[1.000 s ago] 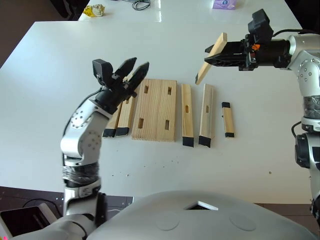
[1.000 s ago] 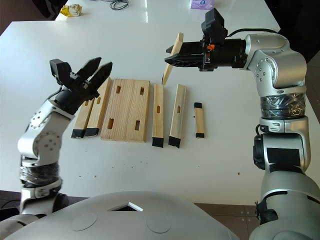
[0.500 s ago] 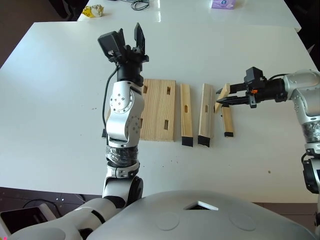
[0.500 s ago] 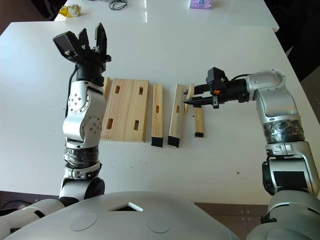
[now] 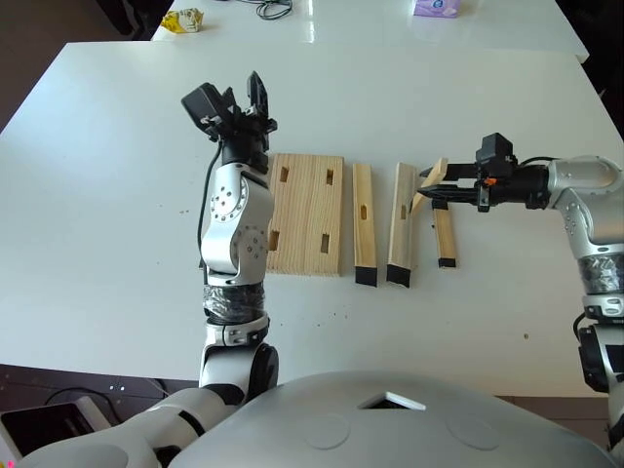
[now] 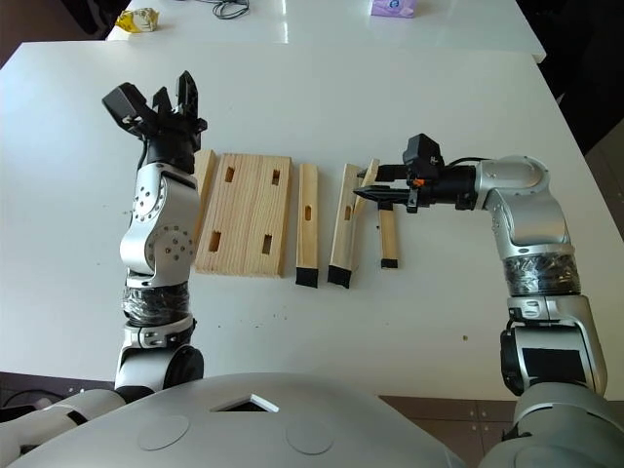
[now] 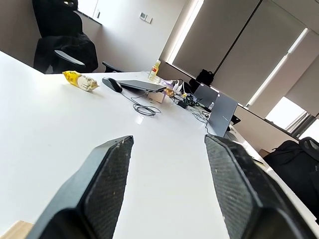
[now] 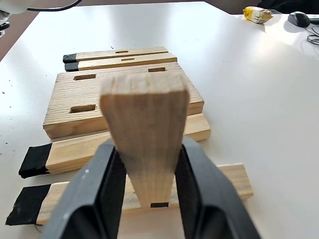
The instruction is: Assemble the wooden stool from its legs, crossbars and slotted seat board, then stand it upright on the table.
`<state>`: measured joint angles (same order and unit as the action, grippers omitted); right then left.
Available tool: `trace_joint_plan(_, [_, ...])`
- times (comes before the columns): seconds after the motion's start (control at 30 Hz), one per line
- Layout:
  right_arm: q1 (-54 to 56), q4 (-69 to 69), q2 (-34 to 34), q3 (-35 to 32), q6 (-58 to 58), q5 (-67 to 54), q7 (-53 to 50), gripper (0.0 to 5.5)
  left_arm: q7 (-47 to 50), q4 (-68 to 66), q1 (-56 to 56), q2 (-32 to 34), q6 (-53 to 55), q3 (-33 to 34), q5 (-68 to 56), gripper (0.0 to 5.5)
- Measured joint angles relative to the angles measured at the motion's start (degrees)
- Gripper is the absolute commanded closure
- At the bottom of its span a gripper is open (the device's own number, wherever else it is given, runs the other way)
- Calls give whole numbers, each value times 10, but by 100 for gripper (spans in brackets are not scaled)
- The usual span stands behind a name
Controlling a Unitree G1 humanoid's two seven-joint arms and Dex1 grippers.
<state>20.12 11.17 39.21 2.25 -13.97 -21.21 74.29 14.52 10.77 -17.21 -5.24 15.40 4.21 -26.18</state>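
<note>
Crossbar [image 8: 144, 114] clamped in right gripper [image 6: 369, 192], tilted over legs [image 5: 401, 222] beside seat board [image 5: 306, 213] on bench [image 5: 117, 195]. Left gripper [image 5: 241, 90] half open, raised, empty. Risk: lowered crooked, could knock loose legs askew.

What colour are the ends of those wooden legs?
The leg ends are black, the rest pale wood. Clearest in the left eye view.

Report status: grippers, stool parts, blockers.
Left gripper open, empty, raised by seat board. Right gripper shut on crossbar, tilted beside a leg. Other parts loose, flat on table. No blockers seen.
</note>
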Motion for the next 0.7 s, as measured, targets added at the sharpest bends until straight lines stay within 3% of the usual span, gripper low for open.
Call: trace_joint_plan(0.7, [-27, -21, -27, -4, 0, -12, -27, 418, -5, -2, -3, 0, 16, -17, -22, 284])
